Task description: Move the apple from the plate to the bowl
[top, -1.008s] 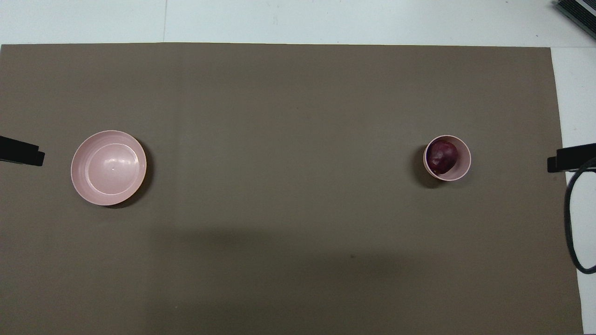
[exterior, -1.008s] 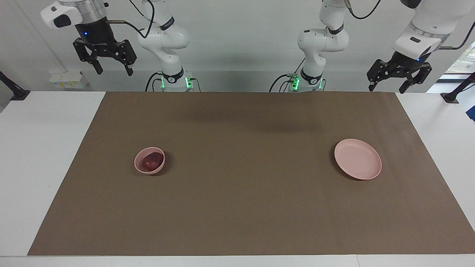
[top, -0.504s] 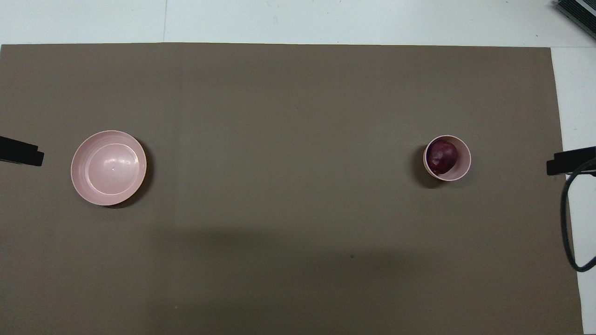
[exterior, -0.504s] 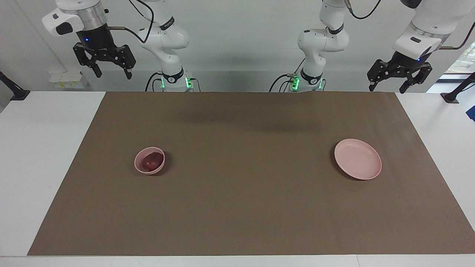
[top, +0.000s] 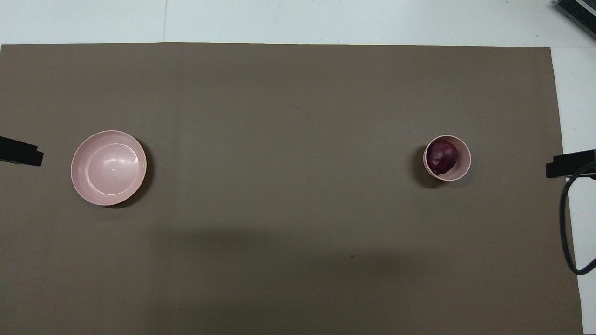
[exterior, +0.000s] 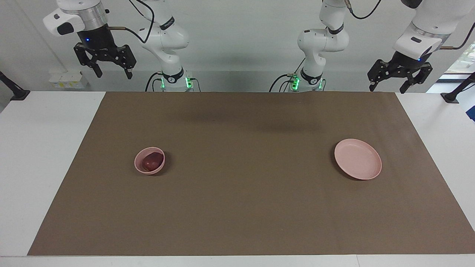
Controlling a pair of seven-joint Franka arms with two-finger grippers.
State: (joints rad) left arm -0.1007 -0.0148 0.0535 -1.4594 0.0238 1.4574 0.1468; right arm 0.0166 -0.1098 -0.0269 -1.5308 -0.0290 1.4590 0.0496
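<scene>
The dark red apple (exterior: 152, 161) (top: 441, 157) lies inside the small deep pink bowl (exterior: 139, 168) (top: 463, 166) toward the right arm's end of the table. The wide flat pink plate (exterior: 357, 159) (top: 108, 167) is bare toward the left arm's end. My right gripper (exterior: 112, 73) is open and empty, raised high by the right arm's base, well apart from the bowl. My left gripper (exterior: 387, 87) is open and empty, raised high at the left arm's end, apart from the plate. In the overhead view only dark tips show at the edges (top: 569, 163) (top: 21, 152).
A brown mat (exterior: 245, 193) covers most of the white table (exterior: 41, 148). A black cable (top: 568, 223) loops by the right arm's end. Small white boxes (exterior: 66, 78) sit at the wall near the right gripper.
My right gripper has sunk a little and drifted slightly toward its arm's base. The left arm, apple, bowl and plate have not moved.
</scene>
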